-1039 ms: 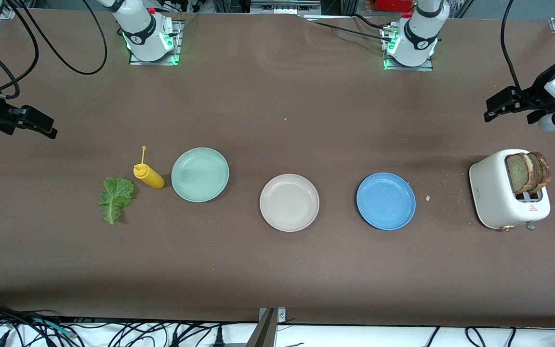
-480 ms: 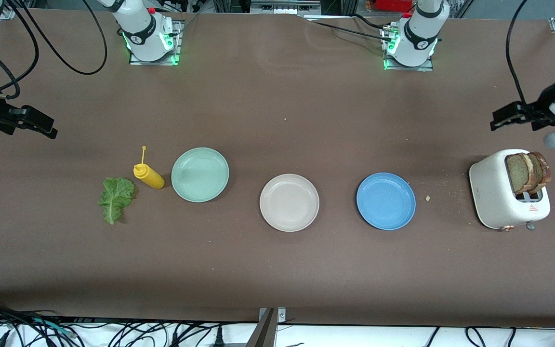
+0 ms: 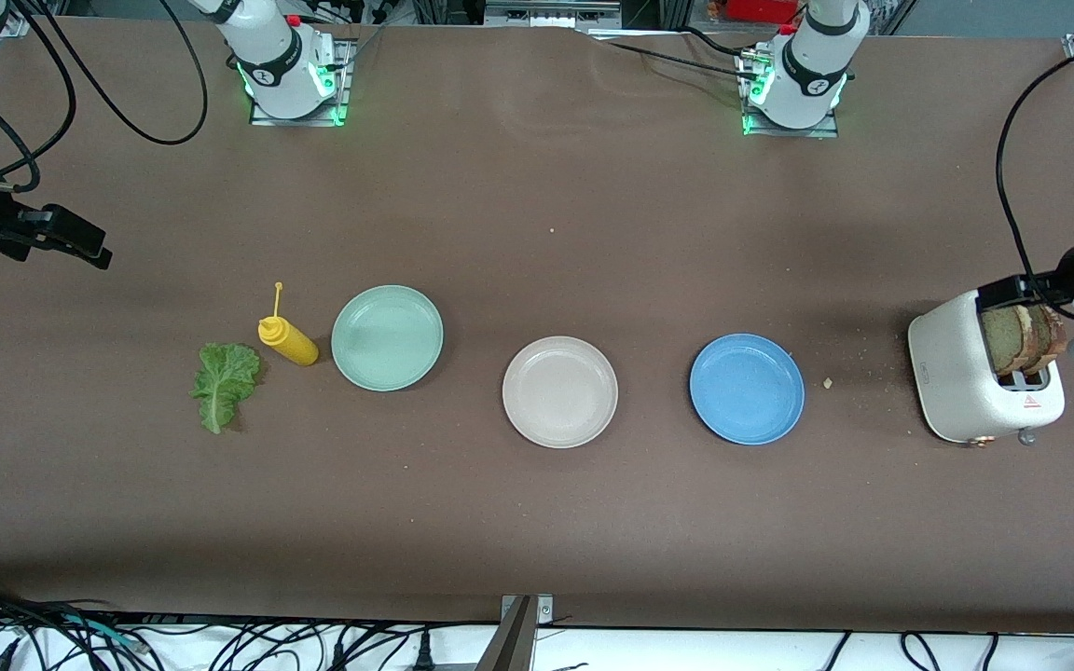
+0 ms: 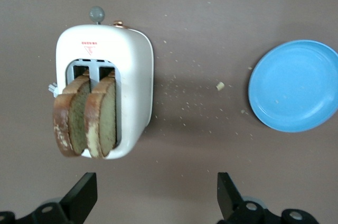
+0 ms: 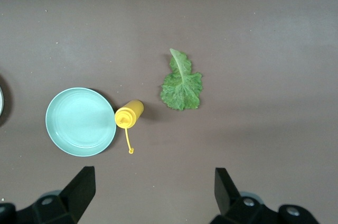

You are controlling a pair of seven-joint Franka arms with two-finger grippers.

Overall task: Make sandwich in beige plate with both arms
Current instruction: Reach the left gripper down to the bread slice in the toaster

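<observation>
You're looking at a brown table (image 3: 537,522). White boxy toaster (image 3: 952,373) is sitting at the left arm's end w/ two brown bread slices (image 4: 87,115) standing in its slots. Left gripper (image 3: 1026,296) is hanging over them, fingers wide, empty, prob. lining up a pull. Round pale beige plate (image 3: 559,391) is lying bare mid-table, btw blue plate (image 3: 747,389) and mint plate (image 3: 387,336). Ruffled green lettuce leaf (image 3: 224,382) is lying nr yellow squeeze bottle (image 3: 288,341). Right gripper (image 3: 57,240) is waiting, wide open, empty.
</observation>
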